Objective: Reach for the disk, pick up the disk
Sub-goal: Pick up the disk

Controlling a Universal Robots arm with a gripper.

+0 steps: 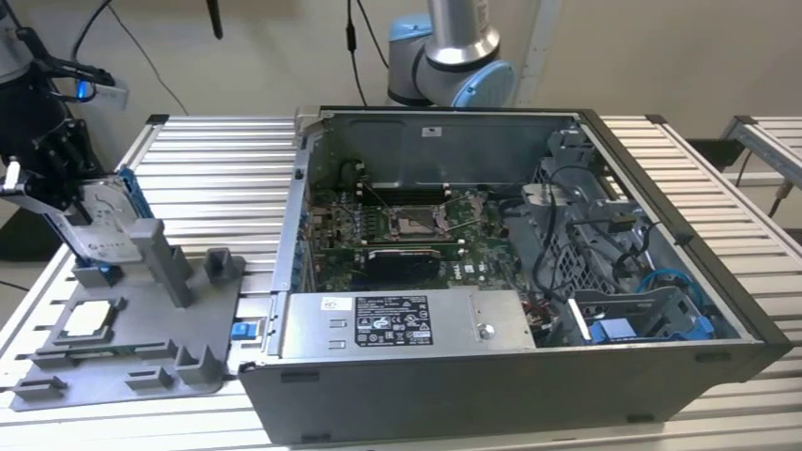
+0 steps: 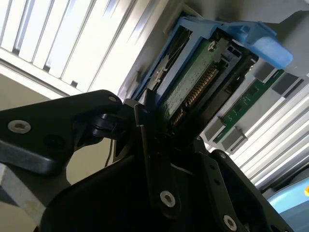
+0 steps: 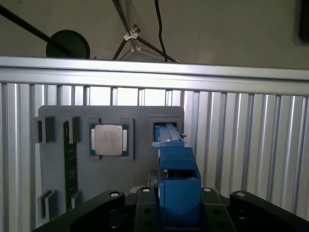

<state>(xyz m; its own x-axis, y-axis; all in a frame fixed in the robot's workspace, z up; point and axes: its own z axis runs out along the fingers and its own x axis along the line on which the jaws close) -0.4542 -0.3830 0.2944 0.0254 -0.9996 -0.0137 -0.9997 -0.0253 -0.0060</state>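
The disk [image 1: 111, 233], silver with a white label and a blue bracket, stands on edge at the back of the grey fixture [image 1: 150, 329], at the exterior view's left. My gripper [image 1: 85, 218] hangs over it, its black fingers on either side of the disk and closed against it. In the first wrist view the blue bracket [image 3: 178, 179] rises between the fingers [image 3: 145, 195] from its slot in the fixture [image 3: 58, 113]. The second wrist view shows the disk's green circuit board [image 2: 193, 92] beside one finger [image 2: 149, 145]. Whether the disk's lower edge has left the slot is unclear.
A square silver chip [image 1: 88, 319] lies in the fixture, with a green memory stick [image 3: 70, 159] beside it. The open computer case [image 1: 527, 254] stands to the exterior view's right, a grey power-supply box [image 1: 401, 321] at its front. Another arm's base [image 1: 445, 56] rises behind.
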